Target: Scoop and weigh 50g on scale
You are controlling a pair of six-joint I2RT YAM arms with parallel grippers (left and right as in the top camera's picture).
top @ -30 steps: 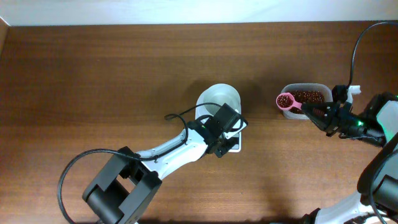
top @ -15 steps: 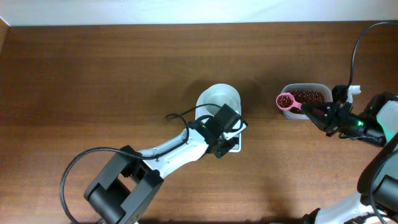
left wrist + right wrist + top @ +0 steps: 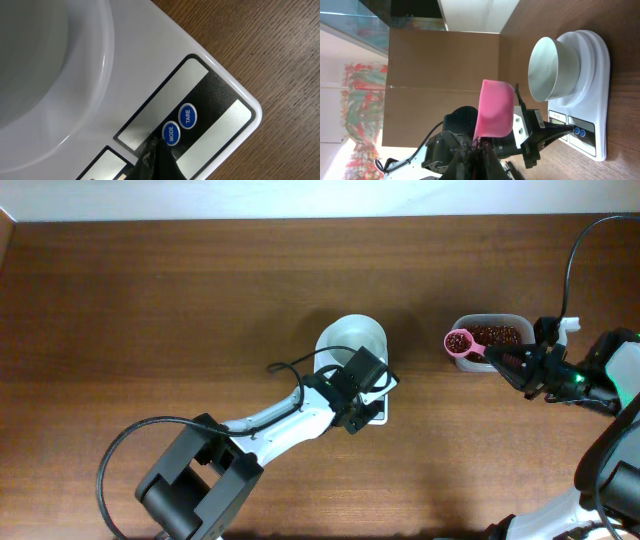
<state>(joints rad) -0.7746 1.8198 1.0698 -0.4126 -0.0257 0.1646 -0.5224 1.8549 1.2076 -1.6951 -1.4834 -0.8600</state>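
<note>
The scale (image 3: 379, 416) carries a round white bowl (image 3: 352, 340) that looks empty. My left gripper (image 3: 375, 398) is shut and hangs low over the scale's button panel. In the left wrist view its tip (image 3: 154, 147) rests right beside the blue MODE button (image 3: 170, 133), with TARE (image 3: 187, 116) just past it. My right gripper (image 3: 505, 360) is shut on the handle of a pink scoop (image 3: 459, 342), which holds some red-brown beans by the left rim of the tub. The right wrist view shows the scoop's underside (image 3: 495, 110) and the scale (image 3: 587, 75) beyond.
A clear plastic tub (image 3: 520, 323) holds the heap of red-brown beans (image 3: 497, 334) at the right. Black cables trail from both arms. The table's far edge runs along the top of the overhead view.
</note>
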